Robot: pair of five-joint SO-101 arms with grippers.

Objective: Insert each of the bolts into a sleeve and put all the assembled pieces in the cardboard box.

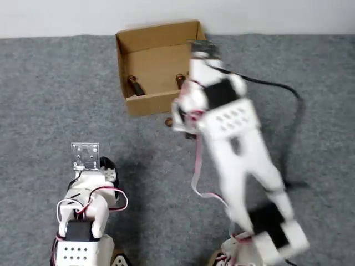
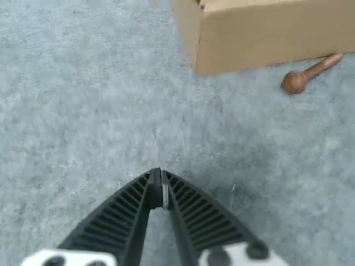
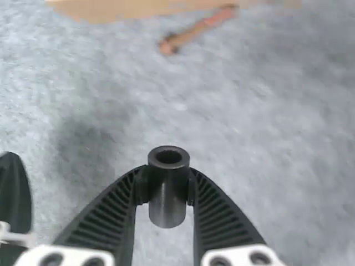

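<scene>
On the grey worktop (image 1: 44,111), the left pincer (image 2: 158,180) sits near the front, its fingers pressed together on nothing. Farther back stands one cardboard box (image 1: 158,102), open-topped, with two pieces (image 1: 136,86) lying inside by its near wall. One loose bolt (image 2: 310,72) lies on the worktop just outside that wall. The right pincer (image 3: 166,177), near the bolt, pinches one black sleeve (image 3: 168,197).

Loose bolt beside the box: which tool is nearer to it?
Right. The right tool, holding a sleeve, hangs close by the bolt; the left tool sits well short of the box.
</scene>
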